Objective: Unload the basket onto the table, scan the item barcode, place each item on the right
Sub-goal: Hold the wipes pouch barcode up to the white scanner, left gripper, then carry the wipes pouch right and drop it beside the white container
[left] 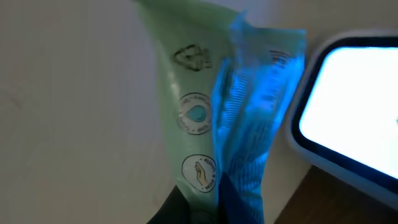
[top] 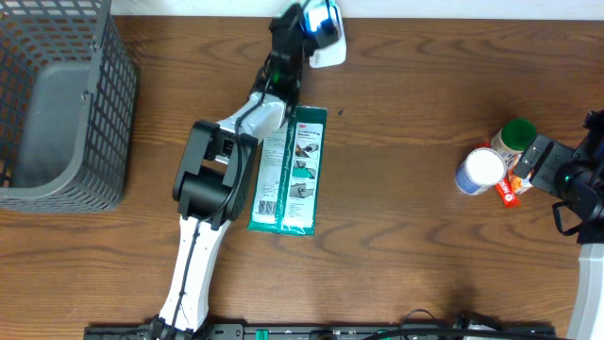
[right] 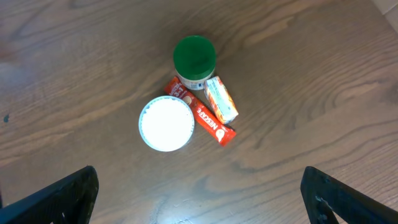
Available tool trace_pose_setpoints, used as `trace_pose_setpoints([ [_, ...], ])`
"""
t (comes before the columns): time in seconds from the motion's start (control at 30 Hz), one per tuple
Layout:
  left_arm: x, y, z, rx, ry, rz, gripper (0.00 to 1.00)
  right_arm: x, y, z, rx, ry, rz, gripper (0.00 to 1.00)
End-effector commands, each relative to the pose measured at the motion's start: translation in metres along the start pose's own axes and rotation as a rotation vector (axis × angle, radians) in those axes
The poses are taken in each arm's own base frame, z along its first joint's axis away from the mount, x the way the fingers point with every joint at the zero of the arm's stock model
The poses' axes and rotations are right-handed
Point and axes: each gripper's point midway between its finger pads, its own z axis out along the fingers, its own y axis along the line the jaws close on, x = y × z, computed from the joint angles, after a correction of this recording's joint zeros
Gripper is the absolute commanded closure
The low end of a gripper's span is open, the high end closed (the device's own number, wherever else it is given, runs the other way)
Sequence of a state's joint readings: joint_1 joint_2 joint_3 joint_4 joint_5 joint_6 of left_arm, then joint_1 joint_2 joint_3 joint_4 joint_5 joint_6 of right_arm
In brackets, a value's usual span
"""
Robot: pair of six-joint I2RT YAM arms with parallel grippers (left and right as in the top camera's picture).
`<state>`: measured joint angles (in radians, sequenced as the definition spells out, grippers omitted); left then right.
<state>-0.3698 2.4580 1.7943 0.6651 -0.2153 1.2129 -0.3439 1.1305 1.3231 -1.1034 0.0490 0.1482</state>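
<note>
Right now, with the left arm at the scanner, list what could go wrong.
The packet hangs creased in the shut left gripper; the printed face may not meet the scanner window squarely, so a read may fail. The scanner sits close by at the far edge of the table; a nudge might shift it.

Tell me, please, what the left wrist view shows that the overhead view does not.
Only the left wrist view shows the round printed icons on the pale green pouch held by the left gripper. Only the overhead view shows the grey mesh basket, the dark green packet lying flat, the green-lidded jar and the white-lidded tub. Both show the glowing scanner and the wooden table.
</note>
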Motion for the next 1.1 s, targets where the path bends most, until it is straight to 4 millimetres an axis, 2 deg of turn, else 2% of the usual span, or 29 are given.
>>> trace_pose_setpoints([
  [0.0, -0.031, 0.075, -0.009, -0.053, -0.001, -0.305, 0.93, -0.004, -0.003, -0.002, 0.012, -0.011, -0.002, 0.01],
  [0.07, -0.042, 0.090, -0.017, -0.014, 0.013, -0.394, 0.93, -0.004, -0.003, -0.002, 0.012, -0.011, -0.002, 0.01],
  [0.2, -0.064, 0.115, -0.049, 0.072, 0.055, -0.585, 0.93, -0.004, -0.003, -0.002, 0.012, -0.011, -0.002, 0.01],
  [0.27, -0.071, 0.120, -0.069, 0.126, 0.095, -0.712, 0.93, -0.004, -0.003, -0.002, 0.012, -0.011, -0.002, 0.01],
  [0.3, -0.076, 0.118, -0.088, 0.177, 0.146, -0.837, 0.93, -0.004, -0.003, -0.002, 0.012, -0.011, -0.002, 0.01],
  [0.33, -0.077, 0.115, -0.094, 0.203, 0.167, -0.873, 0.93, -0.004, -0.003, -0.002, 0.012, -0.011, -0.002, 0.01],
  [0.43, -0.096, 0.082, -0.134, 0.439, 0.254, -1.066, 0.93, -0.004, -0.003, -0.002, 0.012, -0.011, -0.002, 0.01],
  [0.53, -0.128, 0.033, -0.178, 0.762, 0.354, -1.245, 0.92, -0.004, -0.003, -0.002, 0.012, -0.011, -0.002, 0.01],
  [0.6, -0.138, 0.002, -0.203, 0.905, 0.446, -1.291, 0.92, -0.004, -0.003, -0.002, 0.012, -0.011, -0.002, 0.01],
  [0.83, -0.151, -0.111, -0.269, 1.072, 0.765, -1.270, 0.93, -0.004, -0.003, -0.002, 0.012, -0.011, -0.002, 0.01],
  [0.93, -0.169, -0.151, -0.297, 1.139, 0.786, -1.189, 0.93, -0.004, -0.003, -0.002, 0.012, -0.011, -0.002, 0.01],
  [1.07, -0.200, -0.185, -0.321, 1.207, 0.736, -1.123, 0.93, -0.004, -0.003, -0.002, 0.012, -0.011, -0.002, 0.01],
])
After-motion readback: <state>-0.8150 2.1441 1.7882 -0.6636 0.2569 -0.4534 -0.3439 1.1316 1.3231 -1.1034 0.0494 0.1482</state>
